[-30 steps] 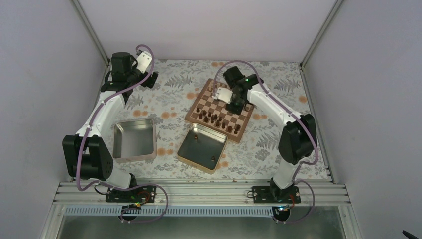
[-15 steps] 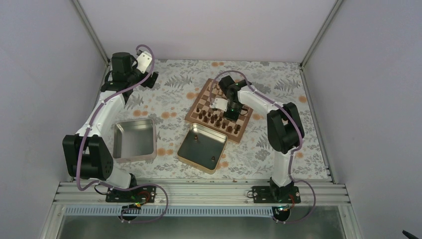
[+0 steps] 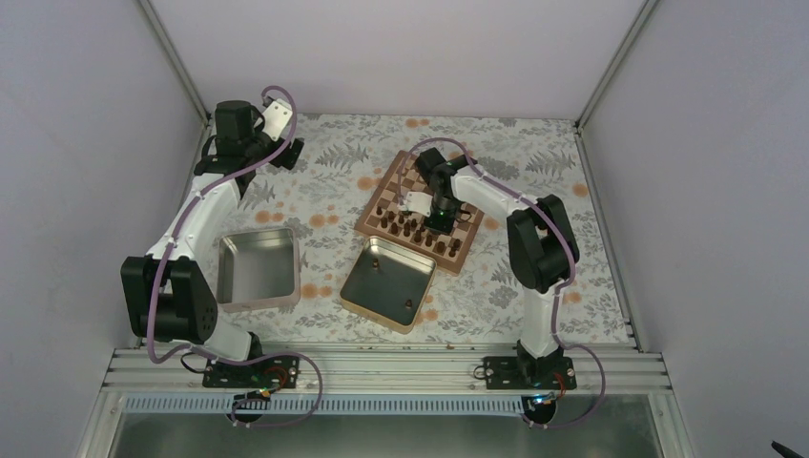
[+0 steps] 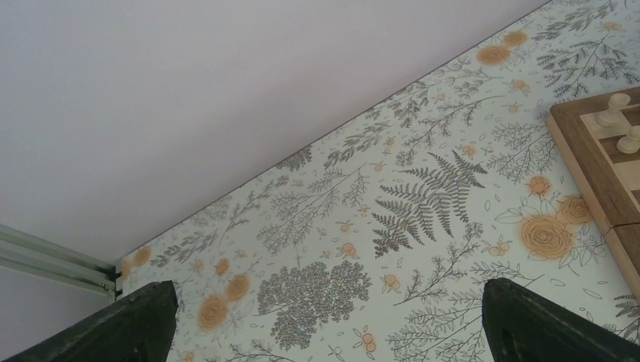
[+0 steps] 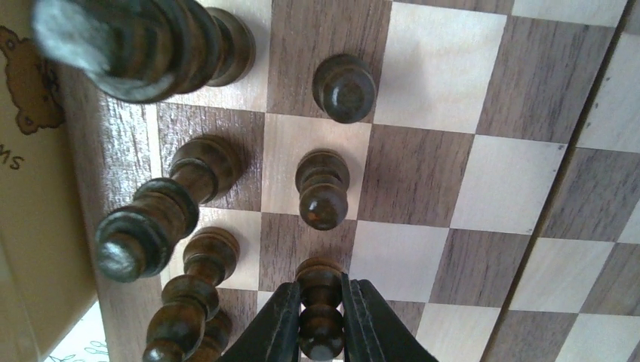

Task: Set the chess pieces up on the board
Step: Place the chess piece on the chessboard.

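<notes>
End effector [image 5: 321, 296] around apparently upright pawn [image 5: 320, 330]

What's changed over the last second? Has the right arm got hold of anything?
The right arm lowered the right gripper almost straight down to the near rows of dark pieces. It is now shut on an upright dark pawn; the earlier pictures do not show when it closed. Unchanged: the left gripper, open over the cloth, the silver tin and the gold tin.
</notes>
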### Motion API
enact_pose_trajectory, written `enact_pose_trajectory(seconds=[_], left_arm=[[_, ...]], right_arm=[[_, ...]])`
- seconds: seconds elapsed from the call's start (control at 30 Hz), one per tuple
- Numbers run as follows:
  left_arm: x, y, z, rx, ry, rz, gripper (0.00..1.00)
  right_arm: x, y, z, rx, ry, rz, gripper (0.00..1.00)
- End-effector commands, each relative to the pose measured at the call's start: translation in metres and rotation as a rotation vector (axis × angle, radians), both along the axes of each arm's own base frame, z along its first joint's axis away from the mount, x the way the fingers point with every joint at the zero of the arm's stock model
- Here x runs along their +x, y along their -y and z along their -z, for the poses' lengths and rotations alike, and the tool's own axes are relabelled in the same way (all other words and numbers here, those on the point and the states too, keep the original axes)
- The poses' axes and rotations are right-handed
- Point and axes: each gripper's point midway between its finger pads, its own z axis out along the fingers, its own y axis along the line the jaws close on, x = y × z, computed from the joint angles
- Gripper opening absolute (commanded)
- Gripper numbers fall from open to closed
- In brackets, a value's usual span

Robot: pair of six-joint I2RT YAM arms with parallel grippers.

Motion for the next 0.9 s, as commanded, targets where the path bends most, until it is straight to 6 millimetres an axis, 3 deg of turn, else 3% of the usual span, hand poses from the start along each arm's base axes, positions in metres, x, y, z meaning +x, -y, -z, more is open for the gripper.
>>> enact_pose_trajectory(seconds=[0.0, 0.3, 0.57, 0.87], left_arm=[[0.004, -0.001, -0.001, 0.013, 0.018, -0.002, 1.0], [0.003, -0.002, -0.002, 0.014, 0.019, -0.005, 1.0], [0.002, -0.002, -0.001, 0.017, 0.016, -0.005, 1.0], [0.001, -0.001, -0.008, 0.011, 0.028, -0.001, 1.0]], right_arm=[[-0.002, -0.009, 0.003, 0.019, -0.015, -0.022, 0.16], [-0.001, -0.009, 0.008, 0.018, -0.015, -0.02, 0.18], [0.003, -0.006, -0.005, 0.013, 0.024, -0.007, 0.24], [0.006, -0.002, -0.079, 0.045, 0.15, 0.028, 0.28]])
